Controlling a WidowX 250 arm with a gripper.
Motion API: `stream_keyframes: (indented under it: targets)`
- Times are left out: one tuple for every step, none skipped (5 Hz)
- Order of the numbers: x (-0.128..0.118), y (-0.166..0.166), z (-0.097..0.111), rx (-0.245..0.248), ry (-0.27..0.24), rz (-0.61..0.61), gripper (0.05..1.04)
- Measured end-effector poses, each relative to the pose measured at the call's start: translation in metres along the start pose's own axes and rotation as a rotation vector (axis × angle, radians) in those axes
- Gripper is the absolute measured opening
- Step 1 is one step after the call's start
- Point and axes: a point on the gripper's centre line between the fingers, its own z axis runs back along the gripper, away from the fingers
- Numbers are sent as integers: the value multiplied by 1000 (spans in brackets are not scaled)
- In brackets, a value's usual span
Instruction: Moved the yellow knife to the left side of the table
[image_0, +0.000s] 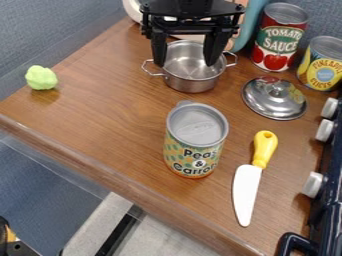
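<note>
Blk 2-finger hand (186, 62): wide, over rnd steel pot (192, 77) | yel-handled wht-blade knife (247, 190): on brn wood desk (113, 120), nr grn-label tin can (195, 142)

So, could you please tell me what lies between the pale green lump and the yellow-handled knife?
In the camera view, an upright, grey-topped tin can stands between the pale green lump and the yellow-handled knife.

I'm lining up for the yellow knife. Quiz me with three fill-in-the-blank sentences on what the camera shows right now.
The knife has a yellow handle and a ____ blade.
The gripper is ____, not shut.
The table holds ____ cans.

Missing words: white; open; three.
</note>
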Motion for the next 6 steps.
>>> stream_keyframes:
  targets:
    - [-4,-1,-9,17,29,-9,1000]
    - [-22,-27,-11,-14,87,-98,1000]
    - [-30,-51,-22,-33,142,-151,1000]
    - [-44,-79,-36,-56,188,-236,1000]
    - [-55,-96,-52,-64,205,-266,1000]
    - [-62,-99,-60,-66,186,-279,1000]
